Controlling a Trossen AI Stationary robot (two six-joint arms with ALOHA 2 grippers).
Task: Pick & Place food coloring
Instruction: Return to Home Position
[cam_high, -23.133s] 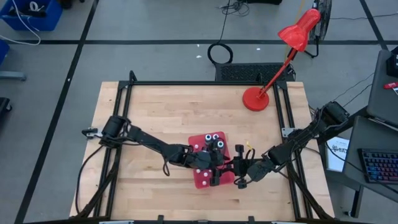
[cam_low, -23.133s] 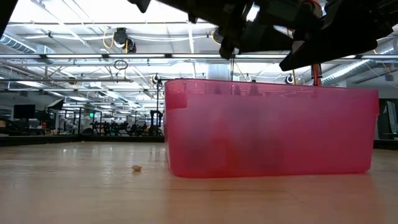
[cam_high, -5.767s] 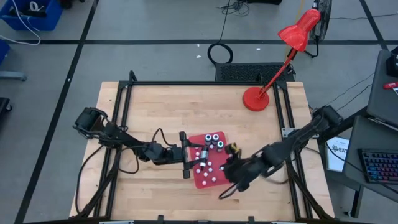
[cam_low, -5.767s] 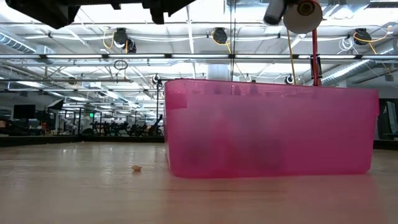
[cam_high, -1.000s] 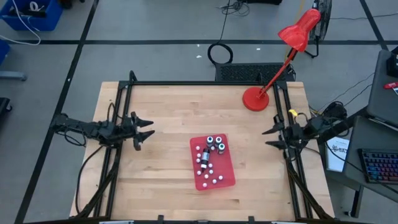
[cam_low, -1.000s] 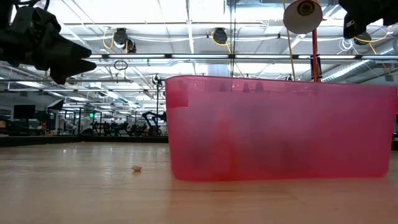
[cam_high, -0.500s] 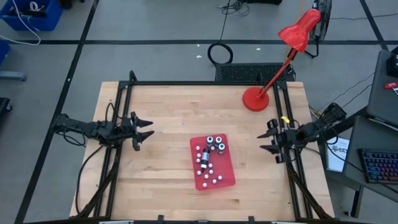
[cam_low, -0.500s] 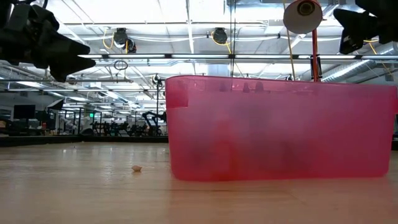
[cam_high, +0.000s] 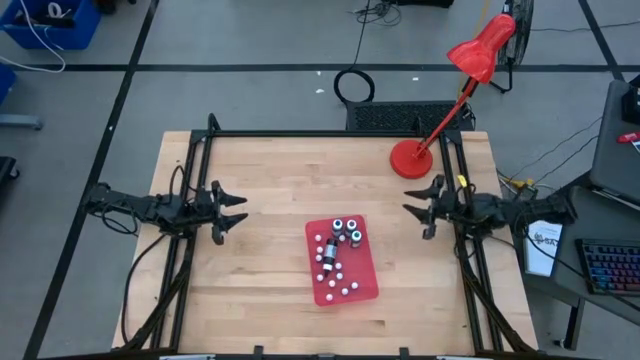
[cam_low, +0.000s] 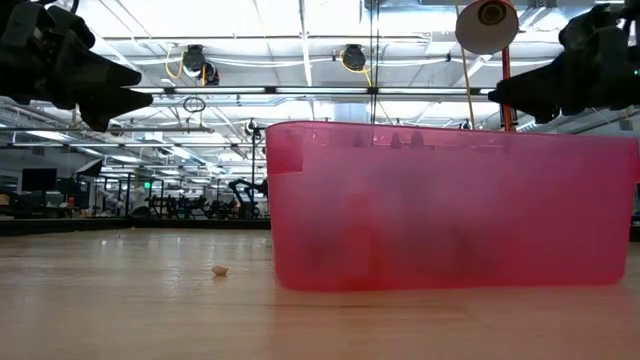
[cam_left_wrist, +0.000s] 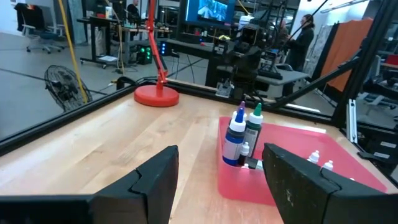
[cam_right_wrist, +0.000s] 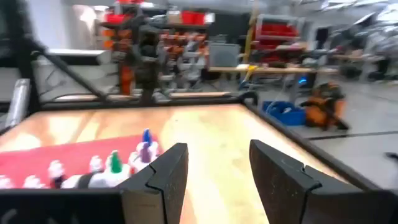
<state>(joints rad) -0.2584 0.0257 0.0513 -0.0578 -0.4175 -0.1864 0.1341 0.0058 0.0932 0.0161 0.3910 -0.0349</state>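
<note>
The food coloring bottles (cam_high: 345, 232) cluster at the far end of a flat red tray (cam_high: 360, 285) in the middle of the table, with small white pieces (cam_high: 338, 275) scattered over the tray floor. The left wrist view shows a blue-topped bottle (cam_left_wrist: 236, 135) and a green-topped bottle (cam_left_wrist: 254, 127) upright. My left gripper (cam_high: 238, 210) hovers open at the table's left edge, pointing level toward the tray. My right gripper (cam_high: 415, 208) hovers open at the right edge, also pointing at the tray. Nothing is between either pair of fingers.
A red desk lamp stands with its base (cam_high: 411, 160) on the far right of the table, its arm leaning out over the right rail. Black frame rails (cam_high: 190, 250) run along the table's edges. A small crumb (cam_low: 220, 270) lies on the wood left of the tray.
My right gripper has turned but still points toward the table's left edge, rising as it moved away from the tray. Its fingers have opened wider. The tray and bottles have not moved.
</note>
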